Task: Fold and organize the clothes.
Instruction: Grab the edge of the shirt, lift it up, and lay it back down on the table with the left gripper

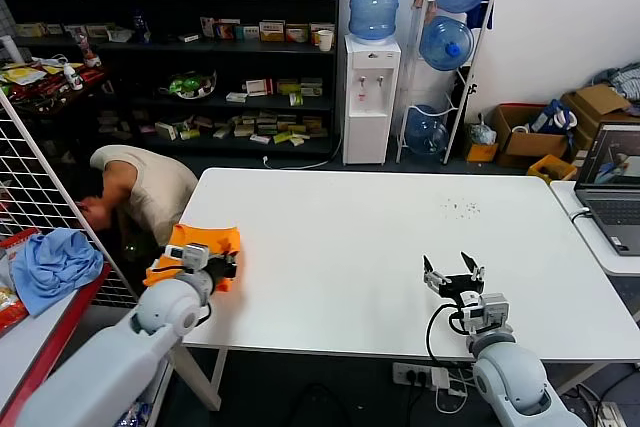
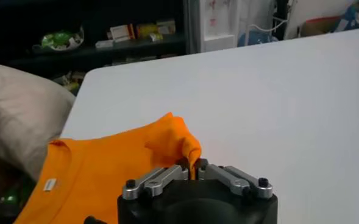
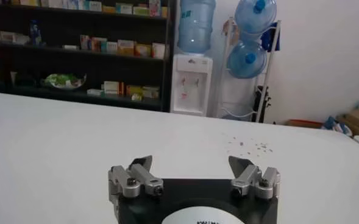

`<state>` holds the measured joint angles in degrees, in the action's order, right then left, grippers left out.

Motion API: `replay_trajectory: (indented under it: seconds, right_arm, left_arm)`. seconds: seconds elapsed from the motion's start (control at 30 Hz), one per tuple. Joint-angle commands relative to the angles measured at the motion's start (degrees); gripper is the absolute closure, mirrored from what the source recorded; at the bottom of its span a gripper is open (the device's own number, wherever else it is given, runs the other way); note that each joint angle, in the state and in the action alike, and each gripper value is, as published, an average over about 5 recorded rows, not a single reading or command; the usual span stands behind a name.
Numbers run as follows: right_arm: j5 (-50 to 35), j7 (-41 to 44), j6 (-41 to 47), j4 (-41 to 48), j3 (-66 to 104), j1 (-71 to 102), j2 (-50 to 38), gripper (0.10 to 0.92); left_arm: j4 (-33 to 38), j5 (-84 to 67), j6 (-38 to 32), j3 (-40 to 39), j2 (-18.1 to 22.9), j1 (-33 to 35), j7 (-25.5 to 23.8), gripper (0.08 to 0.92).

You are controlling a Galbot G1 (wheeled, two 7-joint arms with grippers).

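The orange T-shirt (image 1: pixel 200 247) lies bunched at the left edge of the white table (image 1: pixel 370 247), partly hanging over it. My left gripper (image 1: pixel 226 265) sits at its right side, shut on a raised fold of the orange fabric (image 2: pixel 179 143), which is pinched between the jaws (image 2: pixel 193 165). The collar with a small label (image 2: pixel 50 182) faces the table edge. My right gripper (image 1: pixel 453 272) hovers near the table's front right, open with nothing between its fingers (image 3: pixel 193 167).
A person in a beige shirt (image 1: pixel 140 187) bends down just beyond the table's left edge. A light blue cloth (image 1: pixel 55 262) lies on a red-rimmed shelf at far left. A laptop (image 1: pixel 610 187) sits on a side table at right. Small specks (image 1: pixel 460 207) dot the tabletop.
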<state>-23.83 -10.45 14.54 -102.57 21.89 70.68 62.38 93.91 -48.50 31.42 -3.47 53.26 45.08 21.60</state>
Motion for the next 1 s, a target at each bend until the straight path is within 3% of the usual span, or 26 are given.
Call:
replay_trajectory:
  seconds: [0.03, 0.33, 0.47, 0.63, 0.77, 1.0]
  right_arm:
    - [0.05, 0.69, -2.07, 1.13, 0.47, 0.13, 0.0, 0.203]
    - [-0.4, 0.69, -2.17, 1.75, 1.46, -0.08, -0.7, 0.203]
    - [-0.57, 0.62, -2.19, 1.84, 1.71, -0.04, -0.82, 0.203]
    - [-0.61, 0.58, -2.17, 1.75, 1.76, -0.05, -0.82, 0.203]
    - [-0.61, 0.74, -2.39, 1.69, 1.72, -0.03, -0.79, 0.203]
    - [3.31, 1.79, -6.26, 3.22, 1.11, -0.76, 0.08, 0.203]
  left_arm:
    - [-6.91, 3.29, -4.15, 0.37, 26.38, -0.23, 4.04, 0.867]
    - [-9.47, 6.32, -9.08, -0.85, 39.16, 0.91, 6.83, 0.867]
    - [-11.33, 6.47, -12.51, -0.84, 41.74, 1.05, 7.52, 0.867]
    - [-12.92, 6.77, -19.81, -0.7, 41.74, 1.24, 4.69, 0.864]
    - [-12.57, 7.93, -25.69, -0.88, 40.66, 1.95, -0.19, 0.792]
    - [-7.39, 17.84, -32.94, -1.04, 30.18, 6.22, -9.91, 0.593]
